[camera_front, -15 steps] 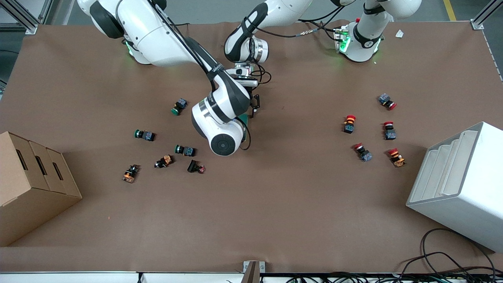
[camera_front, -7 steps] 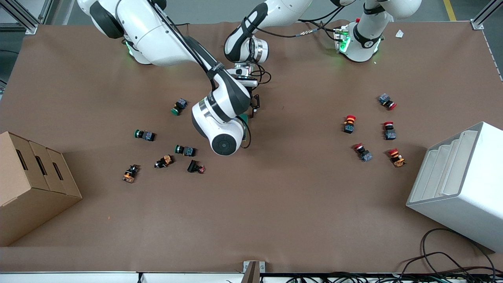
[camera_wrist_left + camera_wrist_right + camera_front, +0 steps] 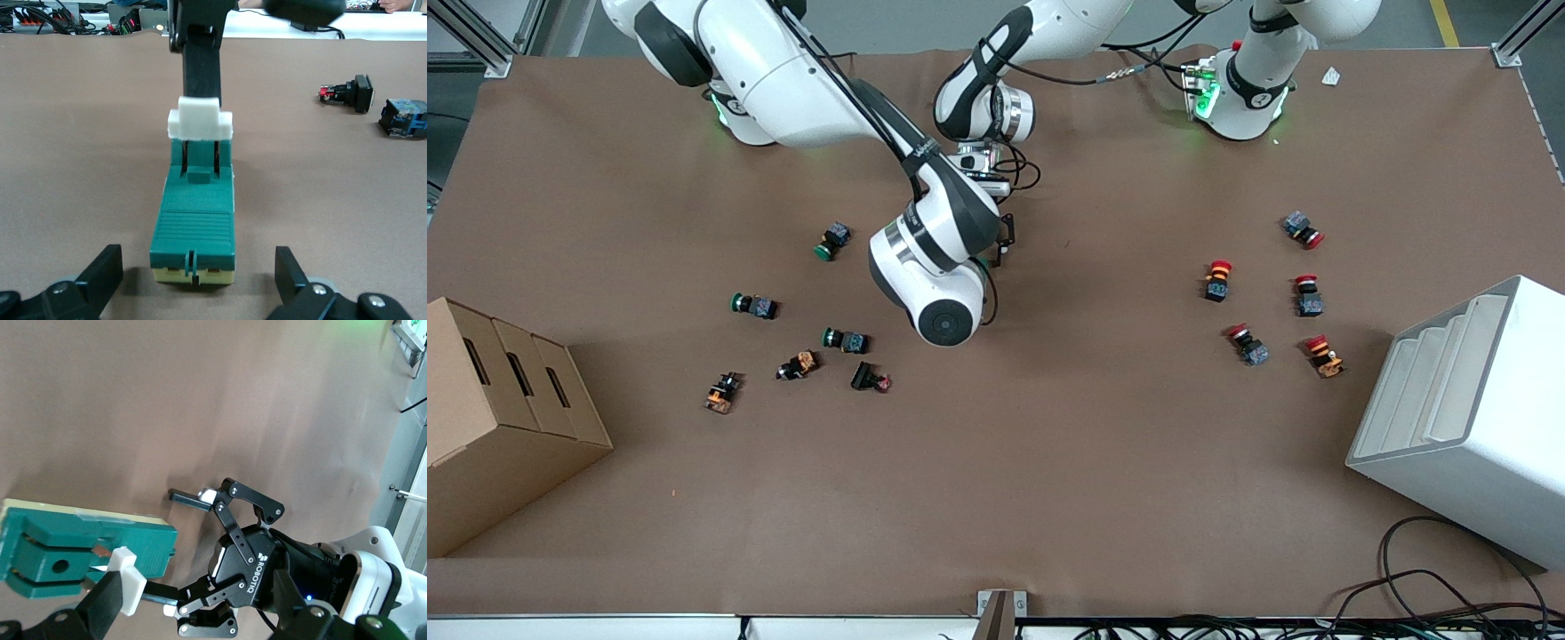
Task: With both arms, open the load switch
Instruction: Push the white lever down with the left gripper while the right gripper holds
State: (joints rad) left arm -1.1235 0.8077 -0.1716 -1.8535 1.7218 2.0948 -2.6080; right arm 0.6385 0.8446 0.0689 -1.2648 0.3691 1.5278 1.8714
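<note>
Flanking the near part of the brown surface [image 3: 1049,498] are one cardboard box [image 3: 507,418] at the right arm's end and one white stepped bin [image 3: 1467,409] at the left arm's end. Farther from the front camera lie two loose groups of push buttons: six [image 3: 845,340] toward the right arm's end and five red-capped ones [image 3: 1249,344] toward the left arm's end.

Between the groups, the right arm's wrist [image 3: 938,298] covers nearly all of the load switch [image 3: 195,230]; the front view shows only a green sliver. The switch lies flat on the surface. Its long axis runs from the robots' bases toward the front camera, with the white toggle [image 3: 199,121] at the nearer end.

The right gripper [image 3: 193,607] is over that end with its fingers spread. One finger [image 3: 200,63] rests against the toggle; the other is cut off at the frame edge.

The left gripper [image 3: 1003,242] sits at the switch's farther end. Its fingers [image 3: 100,277] are released, one on each side of the body and apart from it.
</note>
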